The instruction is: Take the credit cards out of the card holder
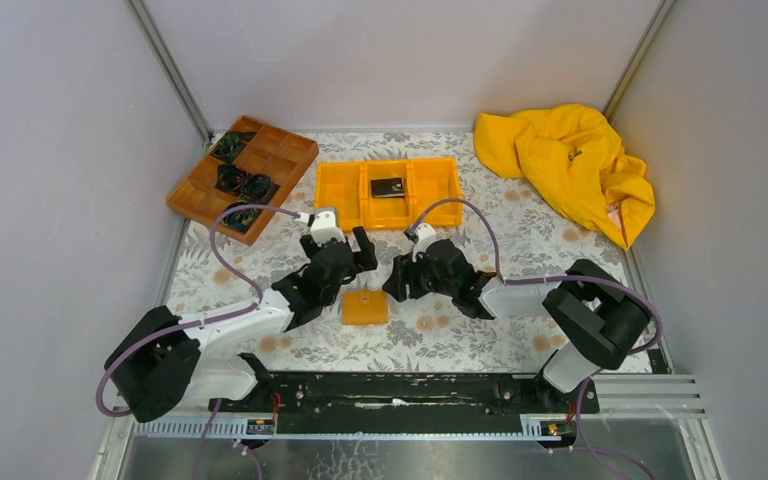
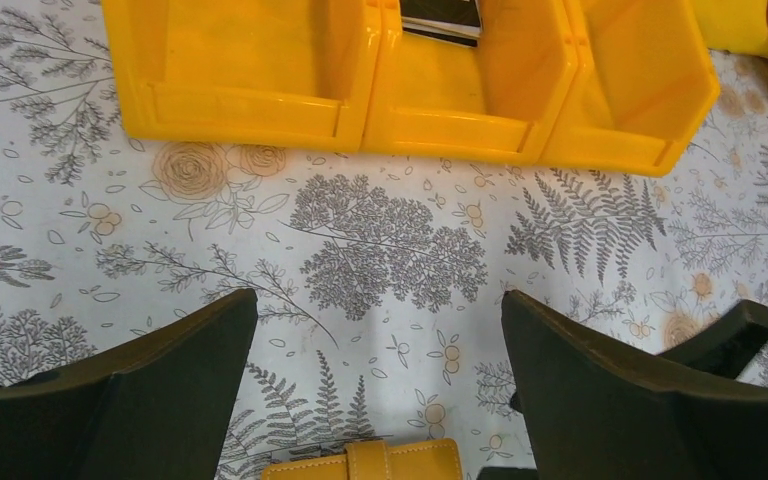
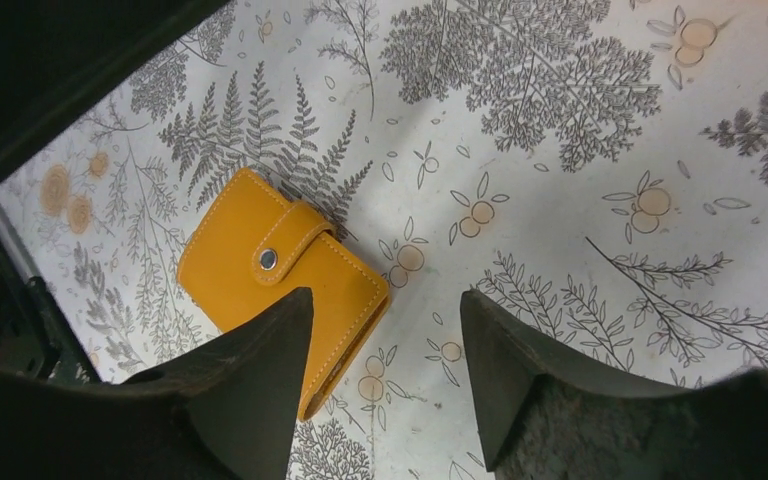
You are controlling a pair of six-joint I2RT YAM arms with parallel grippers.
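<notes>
The card holder (image 1: 365, 307) lies flat on the flowered table between my two grippers, folded and snapped shut. Only its top edge (image 2: 360, 462) shows at the bottom of the left wrist view. My left gripper (image 1: 340, 250) (image 2: 380, 310) hangs open just beyond it, with bare table between the fingers. My right gripper (image 1: 400, 280) (image 3: 385, 300) is open to the holder's right. One of its fingers overlaps a corner of the holder (image 3: 260, 270) in that view; whether they touch I cannot tell. A black credit card (image 1: 388, 187) (image 2: 440, 15) lies in the orange bin's middle compartment. Any other cards are hidden.
The orange three-compartment bin (image 1: 345, 190) (image 2: 250, 110) stands just behind the grippers. A brown wooden divided tray (image 1: 280, 160) with black coiled items sits at the back left. A crumpled yellow cloth (image 1: 570, 165) lies at the back right. Walls close three sides; a black rail (image 1: 390, 385) runs along the near edge.
</notes>
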